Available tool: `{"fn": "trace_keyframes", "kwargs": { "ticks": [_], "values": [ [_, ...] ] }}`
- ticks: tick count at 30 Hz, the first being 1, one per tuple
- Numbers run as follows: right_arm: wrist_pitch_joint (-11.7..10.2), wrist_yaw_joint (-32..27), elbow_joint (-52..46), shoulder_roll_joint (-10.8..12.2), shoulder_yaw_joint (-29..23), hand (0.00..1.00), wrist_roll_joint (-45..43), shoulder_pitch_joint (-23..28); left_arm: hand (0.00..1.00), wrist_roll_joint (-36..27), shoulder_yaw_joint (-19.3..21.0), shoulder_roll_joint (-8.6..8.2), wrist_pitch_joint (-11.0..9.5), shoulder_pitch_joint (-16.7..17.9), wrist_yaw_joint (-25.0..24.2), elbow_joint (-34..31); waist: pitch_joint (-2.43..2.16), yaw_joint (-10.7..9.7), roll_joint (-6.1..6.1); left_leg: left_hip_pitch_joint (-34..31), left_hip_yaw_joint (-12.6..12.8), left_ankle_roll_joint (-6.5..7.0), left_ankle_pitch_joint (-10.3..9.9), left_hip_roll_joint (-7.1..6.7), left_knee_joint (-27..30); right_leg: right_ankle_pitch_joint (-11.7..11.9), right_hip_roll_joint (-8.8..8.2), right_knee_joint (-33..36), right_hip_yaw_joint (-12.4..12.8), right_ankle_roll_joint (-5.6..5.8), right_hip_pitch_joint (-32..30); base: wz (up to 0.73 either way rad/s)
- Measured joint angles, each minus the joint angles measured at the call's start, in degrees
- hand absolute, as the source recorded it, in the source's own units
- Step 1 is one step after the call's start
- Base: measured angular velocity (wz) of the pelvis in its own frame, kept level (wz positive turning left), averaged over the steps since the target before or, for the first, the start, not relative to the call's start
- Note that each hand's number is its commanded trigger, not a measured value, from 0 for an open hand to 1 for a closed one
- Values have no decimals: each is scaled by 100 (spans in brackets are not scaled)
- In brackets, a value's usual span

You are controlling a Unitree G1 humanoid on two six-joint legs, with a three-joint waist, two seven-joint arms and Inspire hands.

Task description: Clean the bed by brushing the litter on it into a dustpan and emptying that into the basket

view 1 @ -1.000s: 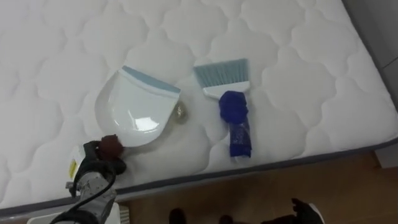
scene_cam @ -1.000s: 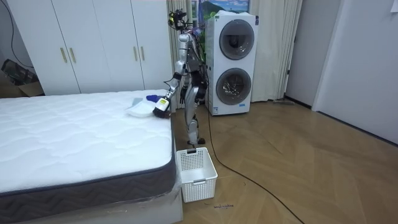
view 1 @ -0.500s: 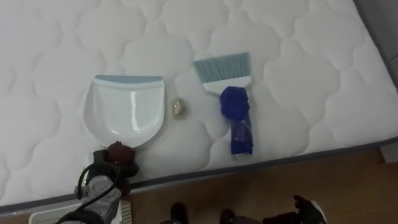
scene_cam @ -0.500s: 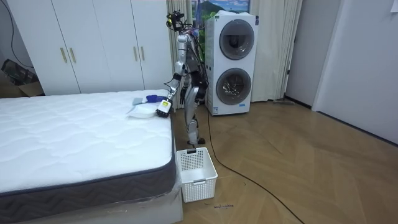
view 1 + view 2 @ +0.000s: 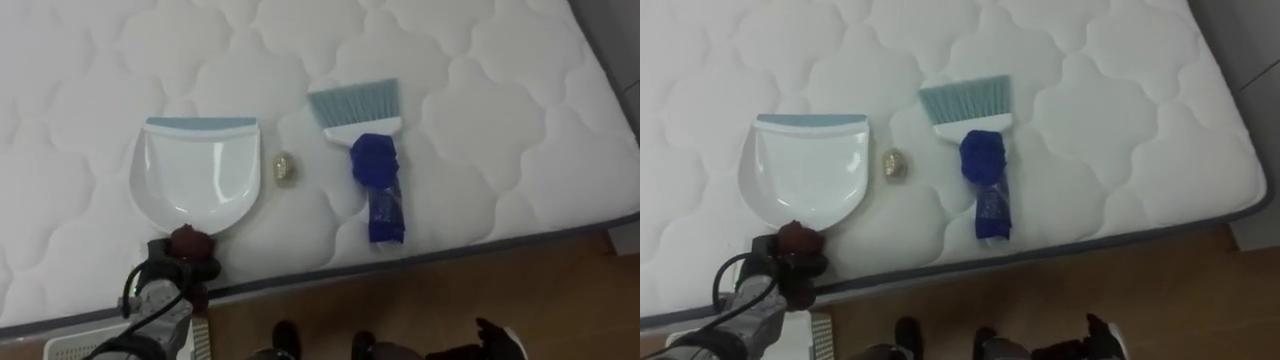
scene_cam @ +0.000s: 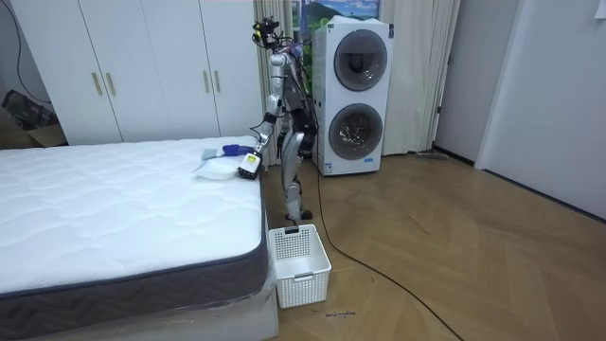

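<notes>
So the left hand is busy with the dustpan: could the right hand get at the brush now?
Probably yes: the brush lies free on the mattress, its handle towards the near edge, and nothing lies between it and the right hand, low beyond that edge.

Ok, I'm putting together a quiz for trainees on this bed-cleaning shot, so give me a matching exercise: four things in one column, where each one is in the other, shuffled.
Things
1. dustpan
2. brush
3. small scrap
4. white basket

Places
A. on the floor beside the bed
B. on the bed, between the two tools
C. flat on the bed, its handle held in the left hand
D. lying free on the bed, furthest to the robot's right

Pairs: 1-C, 2-D, 3-B, 4-A
</notes>
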Motion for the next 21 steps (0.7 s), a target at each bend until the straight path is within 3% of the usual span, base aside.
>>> {"fn": "trace_keyframes", "kwargs": {
  "ticks": [3, 10, 15, 21],
  "values": [
    [-54, 11, -19, -82, 4, 0, 49, 7, 100, 339, 7, 97, 2, -88, 0, -62, 52, 20, 93, -101, -5, -4, -51, 51, 149, -9, 24, 46, -49, -20, -56, -4],
    [-233, 31, 1, -132, 1, 0, 112, 46, 100, 585, -12, 479, -34, -127, 113, -109, 58, 13, 210, -323, 30, -21, -76, 88, 321, -38, 47, 241, 2, -66, -304, -3],
    [-358, 86, 17, -283, -23, 0, 269, 50, 100, 1208, -11, 759, -119, -111, 276, -107, 68, 36, 329, -396, 30, -26, -89, 110, 412, -55, 29, 371, -8, -84, -375, 2],
    [-410, 111, 7, -343, -224, 0, 301, 44, 100, 1491, -17, 985, -179, -100, 490, -109, 50, 32, 392, -384, 38, -26, -86, 106, 378, -81, 16, 400, -9, -91, -370, 0]
  ]
}}
